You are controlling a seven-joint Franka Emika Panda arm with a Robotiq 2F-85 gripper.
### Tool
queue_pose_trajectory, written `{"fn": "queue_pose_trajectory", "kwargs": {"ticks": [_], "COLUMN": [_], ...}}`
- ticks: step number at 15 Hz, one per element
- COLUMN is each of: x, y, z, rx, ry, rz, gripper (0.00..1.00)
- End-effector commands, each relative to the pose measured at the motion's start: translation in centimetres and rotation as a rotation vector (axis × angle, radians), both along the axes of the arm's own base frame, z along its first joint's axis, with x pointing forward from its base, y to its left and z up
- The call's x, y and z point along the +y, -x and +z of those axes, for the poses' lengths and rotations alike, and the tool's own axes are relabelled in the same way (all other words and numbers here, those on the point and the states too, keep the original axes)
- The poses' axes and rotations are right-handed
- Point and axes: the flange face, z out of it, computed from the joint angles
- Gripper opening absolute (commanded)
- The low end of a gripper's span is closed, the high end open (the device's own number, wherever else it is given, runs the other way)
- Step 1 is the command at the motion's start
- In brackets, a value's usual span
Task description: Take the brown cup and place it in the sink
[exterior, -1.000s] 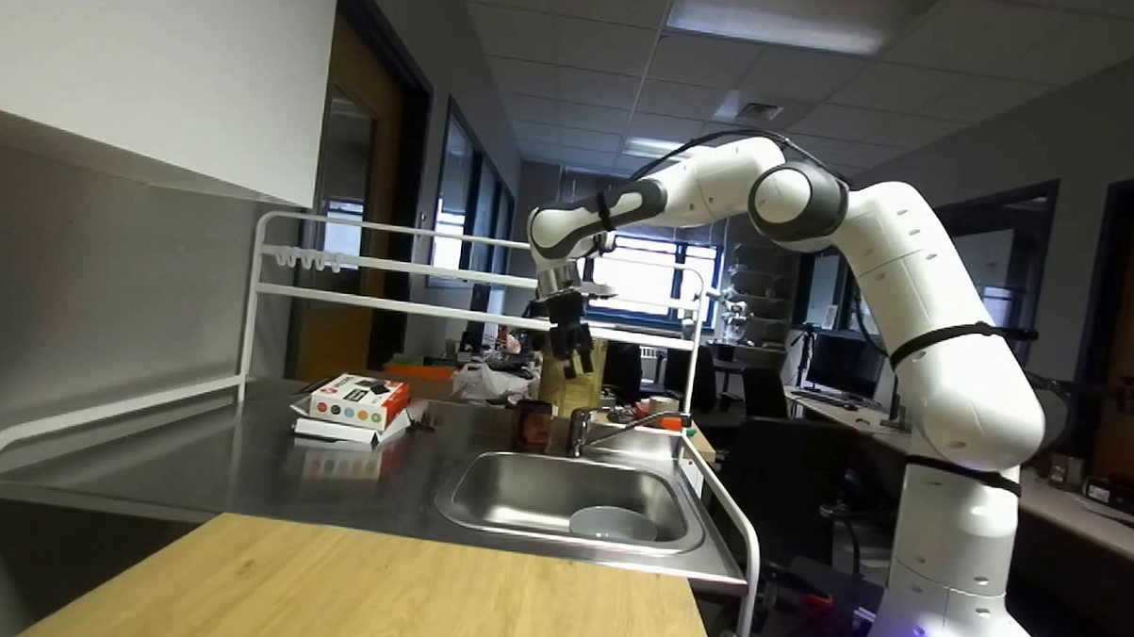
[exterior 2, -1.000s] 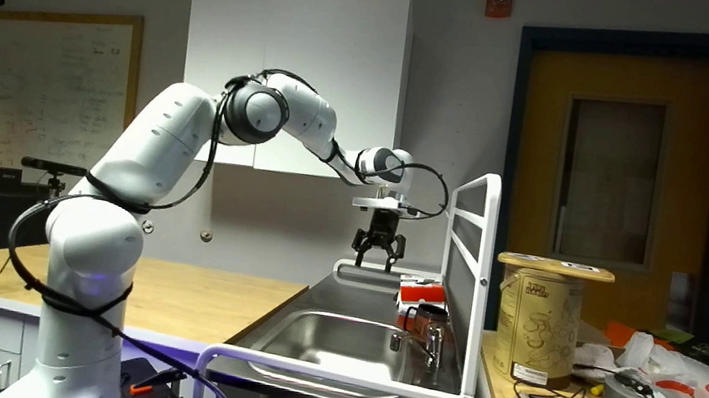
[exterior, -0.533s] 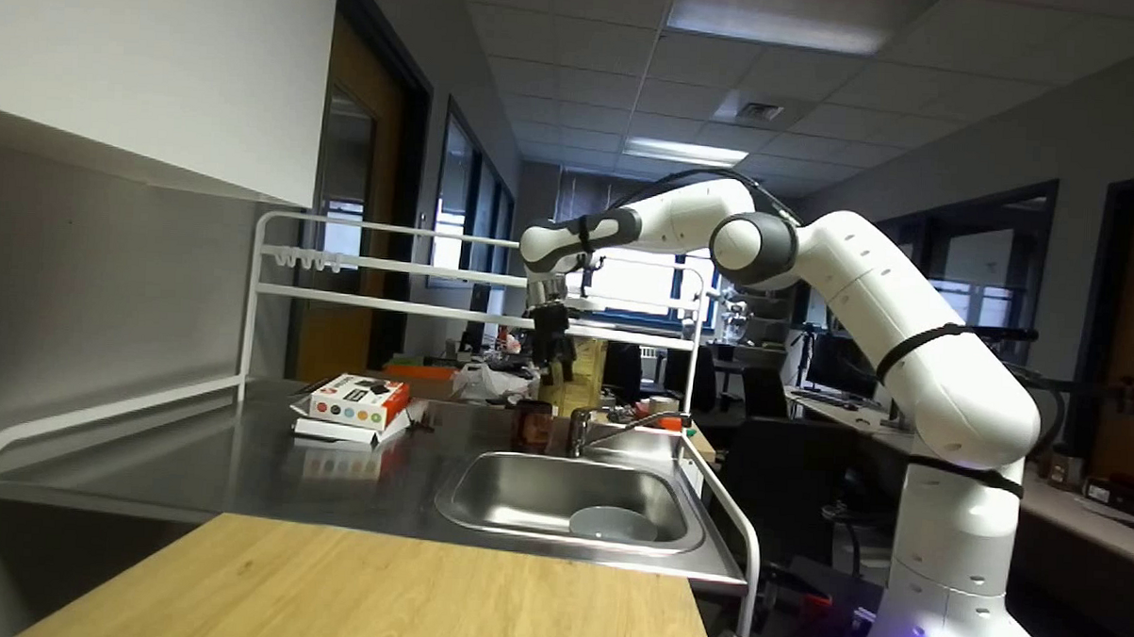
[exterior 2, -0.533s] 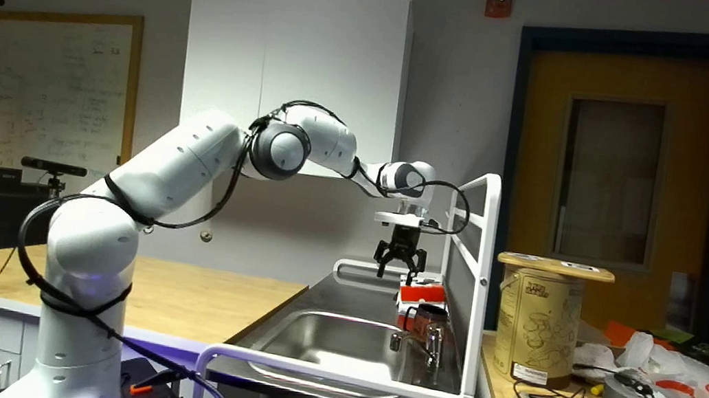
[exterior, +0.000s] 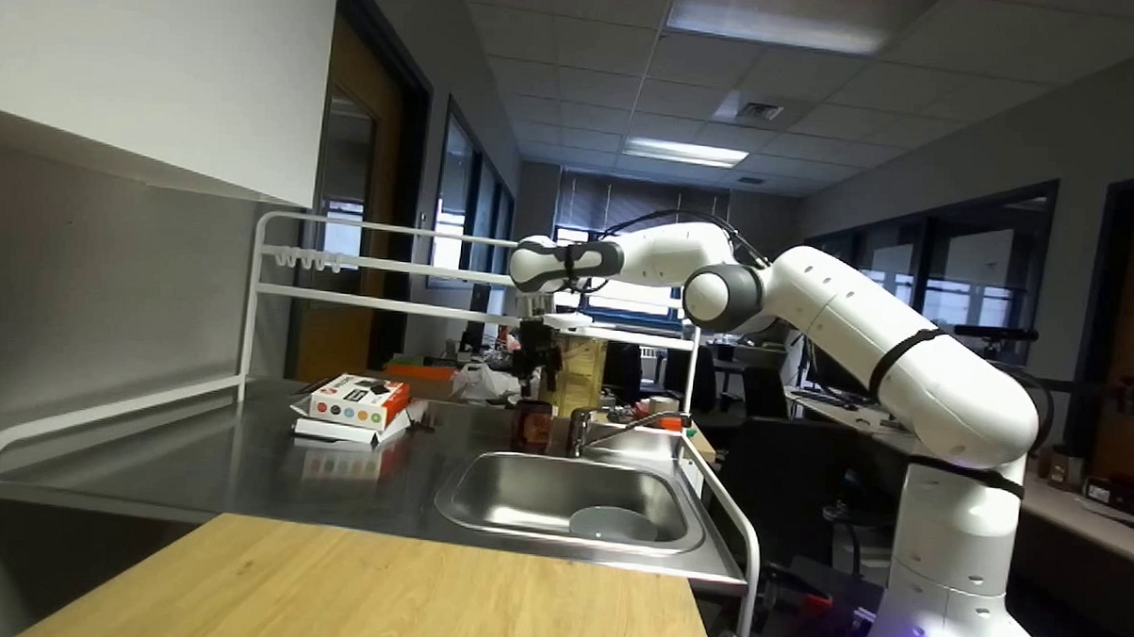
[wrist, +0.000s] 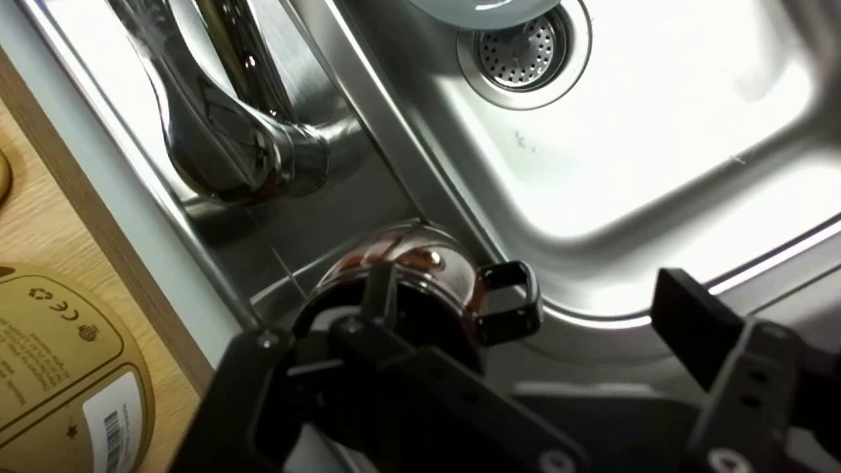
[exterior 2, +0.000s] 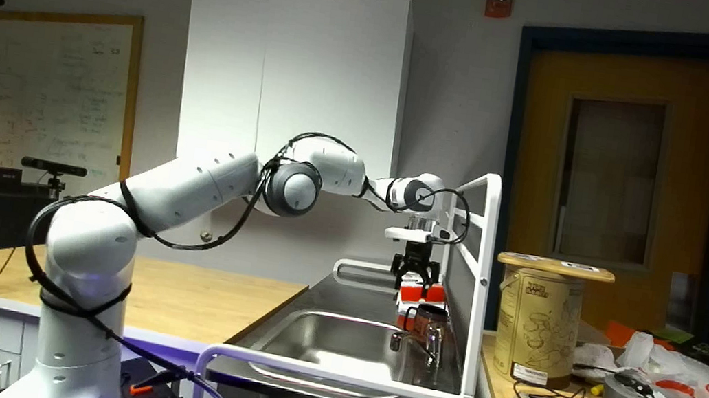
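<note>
Cup of rounded, glossy brown ware, glass or ceramic by its shine, is judged stiff, slippery, perhaps fragile and of modest weight. On its right side in the wrist view, a squared black handle is attached, where a firm, careful hold is best taken. Dark-mouthed, with reddish highlights, the cup is set upright on the silvery steel counter. Above, the black two-fingered gripper is spread wide, nothing held; just beside, farther right, the rounded-corner stainless-steel sink is shown.
</note>
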Motion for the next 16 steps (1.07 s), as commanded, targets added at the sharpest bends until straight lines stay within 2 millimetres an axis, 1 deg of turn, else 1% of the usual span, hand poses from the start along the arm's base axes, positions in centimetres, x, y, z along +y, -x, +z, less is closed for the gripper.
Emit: {"fn": "queue_pose_trajectory", "kwargs": {"ticks": [1, 7, 9, 12, 13, 14, 16], "x": [-1.3, -2.4, -2.6, -2.7, -2.9, -3.0, -3.1], "y": [-1.2, -1.7, -1.7, -1.7, -1.7, -1.6, -1.5], "z": [-0.5, -3.4, -4.0, -4.4, -4.5, -4.6, -4.6], "rx": [-0.067, -0.088, -0.09, -0.084, -0.081, -0.077, -0.071], "ry": [-0.001, 0.011, 0.004, 0.006, 0.013, 0.013, 0.008], "rz": [-0.07, -0.13, -0.136, -0.142, -0.139, -0.141, -0.142], "gripper": [1.0, 1.0, 1.0, 1.0, 0.75, 0.75, 0.59]}}
